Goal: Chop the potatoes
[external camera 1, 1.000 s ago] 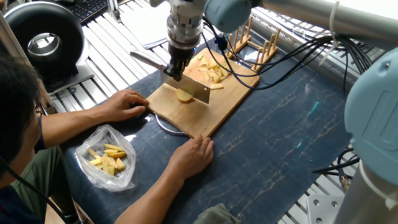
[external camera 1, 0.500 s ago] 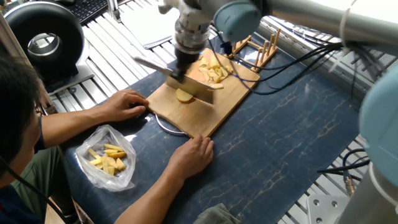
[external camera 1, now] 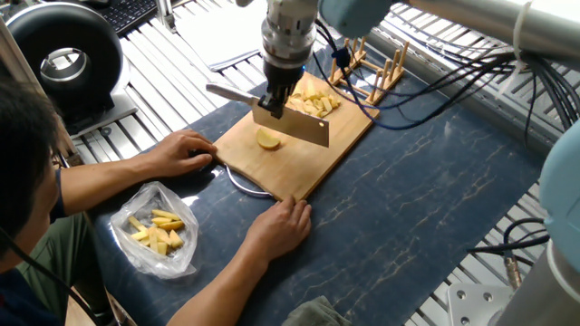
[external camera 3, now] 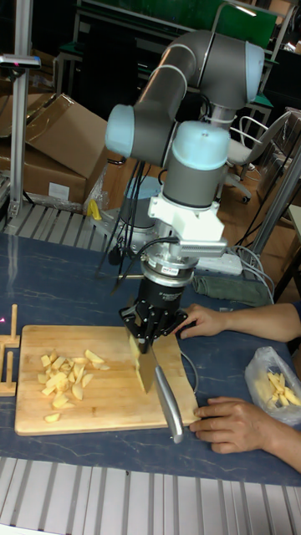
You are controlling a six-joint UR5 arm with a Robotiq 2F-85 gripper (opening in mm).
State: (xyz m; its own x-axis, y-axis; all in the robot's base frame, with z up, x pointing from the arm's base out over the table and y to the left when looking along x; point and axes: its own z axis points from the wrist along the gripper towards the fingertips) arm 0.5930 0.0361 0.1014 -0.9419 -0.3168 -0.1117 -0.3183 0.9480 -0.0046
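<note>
The gripper (external camera 1: 276, 98) clasped a cleaver (external camera 1: 292, 126) above the wooden cutting board (external camera 1: 304, 158). A rounded potato chunk (external camera 1: 267, 139) lay just beside the blade, with chopped potato pieces (external camera 3: 67, 373) piled farther along the board.

a: the fixed view is bright and even. the light comes from above, and the pale wooden cutting board (external camera 1: 299, 145) looks a little washed out. the dark blue marbled table cover (external camera 1: 408, 208) has only a weak shine.

b: the tall fixed view is darker. its background is dim, but the grey and light blue robot arm (external camera 3: 196, 109) is well lit. under it a soft shadow lies on the board. both pictures are sharp, with no clear motion blur.
</note>
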